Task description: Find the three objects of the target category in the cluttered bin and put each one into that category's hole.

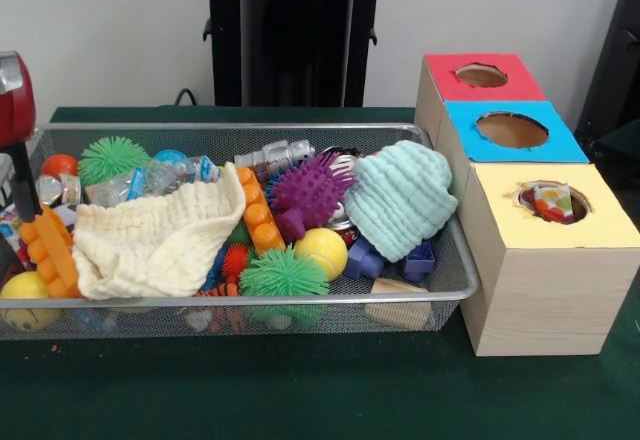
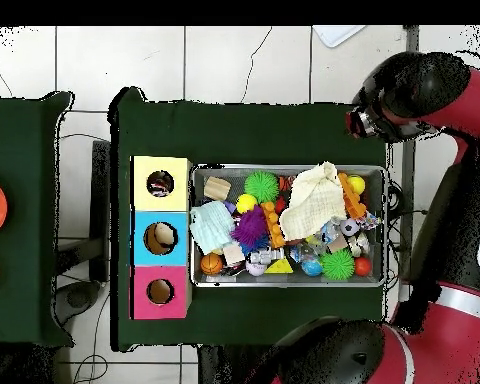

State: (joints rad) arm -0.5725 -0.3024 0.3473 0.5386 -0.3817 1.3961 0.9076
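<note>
The silver wire-mesh bin sits on the green table, full of toys; it also shows in the overhead view. A white cloth piece with red and orange dots lies inside the round hole in the yellow-topped box, which is at the bin's right end. No dotted cloth shows clearly among the clutter in the bin. My gripper hangs at the picture's left edge in front of the bin's left end, under the red wrist. Most of it is cut off by the edge.
A cream knit cloth and a mint knit cloth cover much of the bin. Around them lie a purple spiky ball, a green spiky ball, a yellow ball and orange bricks. Blue-topped and red-topped boxes stand behind the yellow one.
</note>
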